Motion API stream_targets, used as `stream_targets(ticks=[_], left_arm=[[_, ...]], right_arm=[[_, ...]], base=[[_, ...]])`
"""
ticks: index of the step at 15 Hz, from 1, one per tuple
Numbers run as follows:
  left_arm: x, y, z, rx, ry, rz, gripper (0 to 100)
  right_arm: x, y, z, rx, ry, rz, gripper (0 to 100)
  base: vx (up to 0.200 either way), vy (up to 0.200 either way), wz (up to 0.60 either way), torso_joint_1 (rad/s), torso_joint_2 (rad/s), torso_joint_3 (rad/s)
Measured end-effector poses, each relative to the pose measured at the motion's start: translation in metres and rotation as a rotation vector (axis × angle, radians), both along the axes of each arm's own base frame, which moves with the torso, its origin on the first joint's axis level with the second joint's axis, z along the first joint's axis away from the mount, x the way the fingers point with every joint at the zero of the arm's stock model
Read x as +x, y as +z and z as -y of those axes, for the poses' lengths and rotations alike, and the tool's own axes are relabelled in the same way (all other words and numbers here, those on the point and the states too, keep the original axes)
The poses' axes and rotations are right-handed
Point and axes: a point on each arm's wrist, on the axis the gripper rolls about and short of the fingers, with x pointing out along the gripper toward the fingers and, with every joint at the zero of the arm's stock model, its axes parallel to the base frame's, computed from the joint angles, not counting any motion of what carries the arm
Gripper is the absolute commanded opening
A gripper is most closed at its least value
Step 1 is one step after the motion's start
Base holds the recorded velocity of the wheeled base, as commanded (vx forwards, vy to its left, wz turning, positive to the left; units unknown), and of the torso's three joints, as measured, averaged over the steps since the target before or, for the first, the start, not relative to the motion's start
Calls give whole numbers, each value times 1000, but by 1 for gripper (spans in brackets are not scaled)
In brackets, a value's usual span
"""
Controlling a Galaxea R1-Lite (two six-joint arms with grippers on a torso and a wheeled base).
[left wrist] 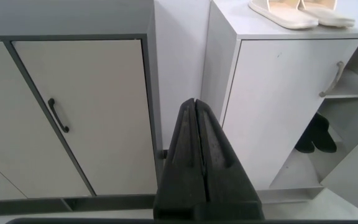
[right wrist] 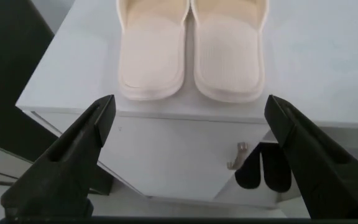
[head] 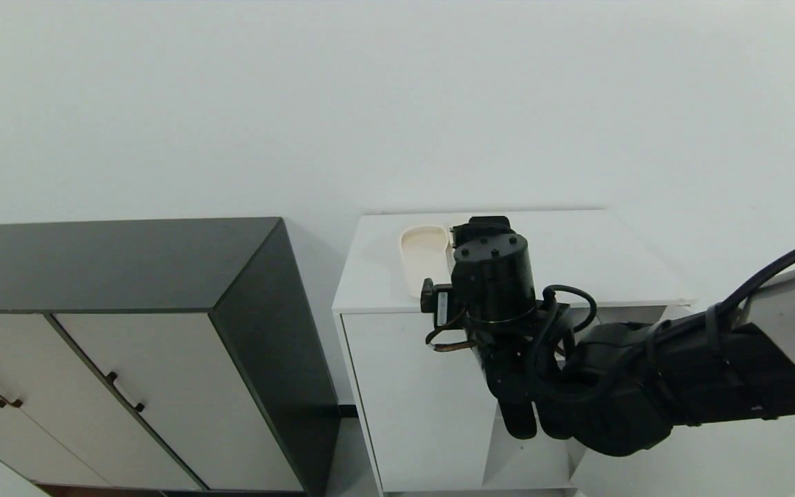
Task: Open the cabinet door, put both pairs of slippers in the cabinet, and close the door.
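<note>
Head view: the cream slippers lie on the top of the white cabinet, left of its middle. The right arm's wrist stands in front of them, with the slippers at about 11 o'clock from it. A dark cabinet stands at the white one's 9 o'clock.

Left wrist view: the left gripper has its jaws pressed together with nothing between them. It is held low, facing the gap between the two cabinets. The cabinet door stands open, and the black slippers already sit on a lower shelf inside. The cream pair is well apart from this gripper, up at about 1 o'clock.

Right wrist view: the right gripper has its jaws spread wide and empty. The cream pair lies side by side at the jaws' 12 o'clock, near but not touching. Its long axis runs 12 to 6 along the line of approach, with the near ends close to the cabinet's front edge.

The right arm is much the nearer. The next move is probably a short advance so that the jaws straddle the pair and close across both slippers' outer sides.
</note>
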Motion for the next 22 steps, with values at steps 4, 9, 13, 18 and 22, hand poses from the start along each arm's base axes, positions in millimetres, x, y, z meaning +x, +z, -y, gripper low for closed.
stream_targets(ticks=[4, 9, 13, 18, 22], left_arm=[[0, 0, 0, 1, 0, 0, 0], [0, 0, 0, 0, 1, 0, 0], [0, 0, 0, -1, 0, 0, 0], [0, 0, 0, -1, 0, 0, 0], [0, 0, 0, -3, 0, -1, 0]], right_arm=[[8, -9, 3, -44, 11, 6, 100], [13, -17, 3, -57, 6, -8, 100], [13, -22, 2, -67, 19, -20, 100], [26, -29, 0, -62, 29, -27, 100], [45, -32, -4, -53, 30, -17, 100]], base=[[200, 0, 0, 7, 0, 1], [160, 0, 0, 1, 4, 2], [0, 0, 0, 0, 0, 0], [0, 0, 0, 0, 0, 0], [0, 0, 0, 0, 0, 0]])
